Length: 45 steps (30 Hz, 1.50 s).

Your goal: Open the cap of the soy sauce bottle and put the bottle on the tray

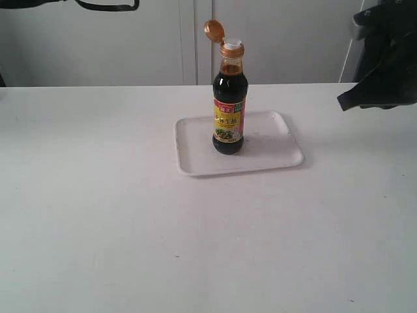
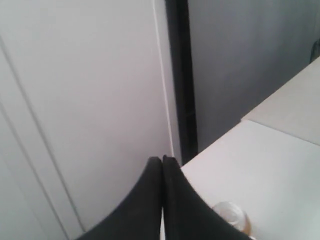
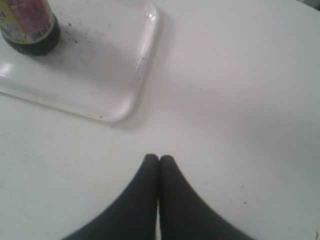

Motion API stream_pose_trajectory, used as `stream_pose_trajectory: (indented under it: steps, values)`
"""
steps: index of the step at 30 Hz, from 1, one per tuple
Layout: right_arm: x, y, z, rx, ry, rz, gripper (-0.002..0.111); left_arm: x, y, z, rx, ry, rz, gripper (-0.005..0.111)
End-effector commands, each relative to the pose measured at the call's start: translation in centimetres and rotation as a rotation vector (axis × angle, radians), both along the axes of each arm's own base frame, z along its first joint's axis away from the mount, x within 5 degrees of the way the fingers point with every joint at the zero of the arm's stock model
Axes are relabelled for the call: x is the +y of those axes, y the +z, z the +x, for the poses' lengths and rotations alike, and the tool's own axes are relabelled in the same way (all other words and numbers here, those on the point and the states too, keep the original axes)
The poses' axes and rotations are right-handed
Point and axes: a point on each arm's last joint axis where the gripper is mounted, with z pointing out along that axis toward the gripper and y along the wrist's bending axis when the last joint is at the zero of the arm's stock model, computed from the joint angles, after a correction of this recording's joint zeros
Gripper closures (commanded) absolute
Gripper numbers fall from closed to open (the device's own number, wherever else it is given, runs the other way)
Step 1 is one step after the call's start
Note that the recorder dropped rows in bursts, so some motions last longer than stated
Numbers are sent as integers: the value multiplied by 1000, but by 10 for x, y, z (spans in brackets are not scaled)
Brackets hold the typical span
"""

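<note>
The soy sauce bottle [image 1: 229,104] stands upright in the middle of the white tray [image 1: 273,145]. Its golden-orange cap [image 1: 214,29] is flipped back on its hinge, and the white spout [image 1: 232,44] is bare. My right gripper [image 3: 159,158] is shut on nothing and hovers over the table beside the tray [image 3: 100,75], apart from the bottle's base [image 3: 30,25]. In the exterior view it hangs at the right edge [image 1: 345,101]. My left gripper [image 2: 162,160] is shut and empty, raised high, with the spout [image 2: 229,214] just below it.
White cabinet doors [image 1: 98,45] stand behind the table. A dark part of the left arm [image 1: 107,5] shows along the exterior view's upper edge. White table surface [image 1: 195,248] lies in front of the tray.
</note>
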Motion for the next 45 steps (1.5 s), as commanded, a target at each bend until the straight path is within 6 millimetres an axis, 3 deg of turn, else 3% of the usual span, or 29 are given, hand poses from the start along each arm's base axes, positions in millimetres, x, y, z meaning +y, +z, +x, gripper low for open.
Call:
stream_pose_trajectory:
  steps: [1, 11, 14, 21, 23, 26, 29, 34, 38, 45]
  values:
    - [0, 15, -10, -40, 14, -8, 108, 30, 13, 4, -48, 91, 17, 107]
    - [-1, 20, -8, -95, 29, -36, 108, 80, -5, 10, -35, 226, 97, 107]
    - [-1, 21, -8, -108, 28, -38, 108, 100, -6, 15, -66, 399, 154, 107]
    - [-1, 22, -7, -123, 44, -56, 108, 150, -12, 19, -203, 882, 663, 107]
    - [-1, 22, -7, -124, 44, -56, 108, 167, -13, 14, -169, 1062, 737, 107]
    - [-1, 22, -6, -129, 43, -57, 108, 184, -26, 2, 72, 1248, 730, 107]
    - [-1, 22, -7, -125, 39, -52, 108, 186, -48, -9, 361, 1185, 832, 107]
    - [-3, 17, -11, -48, 22, -48, 108, 172, -77, -28, 732, 871, 944, 107]
    - [-6, 13, -17, 39, -47, -34, 108, 165, -79, -44, 887, 782, 884, 107]
    - [-8, 7, -28, 173, -86, -45, 108, 157, -66, -68, 957, 702, 738, 107]
